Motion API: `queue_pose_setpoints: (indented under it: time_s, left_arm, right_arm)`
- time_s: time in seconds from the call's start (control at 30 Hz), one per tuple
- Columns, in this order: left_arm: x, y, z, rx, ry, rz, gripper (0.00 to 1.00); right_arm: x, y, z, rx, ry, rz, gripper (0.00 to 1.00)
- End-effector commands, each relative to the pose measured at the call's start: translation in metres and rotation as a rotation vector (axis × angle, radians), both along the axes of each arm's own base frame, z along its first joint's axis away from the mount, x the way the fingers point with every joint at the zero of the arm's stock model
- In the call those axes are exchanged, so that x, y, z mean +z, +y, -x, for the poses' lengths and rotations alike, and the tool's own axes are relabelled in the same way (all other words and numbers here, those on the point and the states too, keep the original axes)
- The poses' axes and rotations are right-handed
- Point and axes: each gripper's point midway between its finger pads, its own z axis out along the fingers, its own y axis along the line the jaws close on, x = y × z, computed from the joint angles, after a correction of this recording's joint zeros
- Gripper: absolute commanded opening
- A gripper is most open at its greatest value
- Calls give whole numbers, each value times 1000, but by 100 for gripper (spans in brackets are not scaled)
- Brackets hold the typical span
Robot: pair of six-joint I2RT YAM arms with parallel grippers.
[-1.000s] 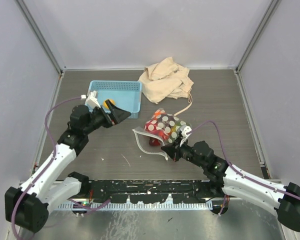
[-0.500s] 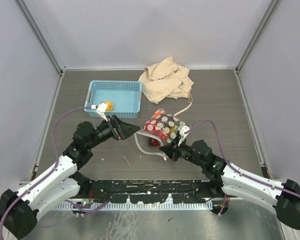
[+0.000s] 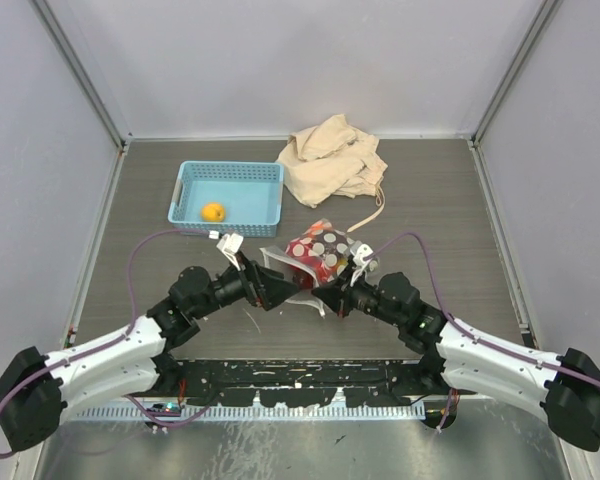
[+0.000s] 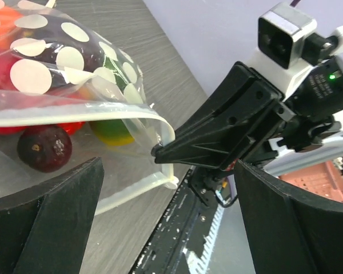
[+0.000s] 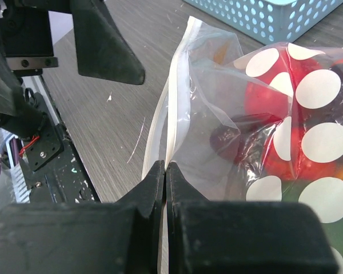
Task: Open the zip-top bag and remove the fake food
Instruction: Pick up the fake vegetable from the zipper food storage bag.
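The zip-top bag lies mid-table, clear with white dots, with its mouth gaping toward the near left. Inside is fake food: a maroon piece, a green-yellow one and red ones. My right gripper is shut on the bag's upper white zip strip and holds that lip up. The lower lip rests on the table. Just left of the bag's mouth, my left gripper stands open, its fingers wide apart with nothing between them. An orange fake fruit lies in the blue basket.
The light blue perforated basket stands at the back left. A crumpled beige cloth drawstring bag lies behind the zip-top bag, its cord trailing toward it. The black rail of the arm bases runs along the near edge.
My left arm has swung from over the basket down and right to the bag's mouth, leaving the orange fruit in the basket. The right gripper has kept its hold on the zip strip.
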Motion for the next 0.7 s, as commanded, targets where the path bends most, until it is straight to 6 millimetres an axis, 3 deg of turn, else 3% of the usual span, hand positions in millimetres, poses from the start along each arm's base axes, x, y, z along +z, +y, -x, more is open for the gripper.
queue_pose_setpoints:
  time_s: [0.0, 0.2, 0.4, 0.67]
  left_arm:
    - [17, -10, -13, 60, -140, 36, 96]
    - [3, -27, -11, 32, -169, -28, 92]
    - [-1, -20, -13, 85, -185, -55, 91]
    - [-13, -17, -10, 97, -155, -131, 88]
  right_arm:
    - [35, 10, -3, 35, -61, -86, 1]
    - [36, 1, -6, 12, -49, -95, 1]
    - [35, -2, -12, -11, -32, -91, 1]
    - [34, 9, -15, -8, 36, -153, 1]
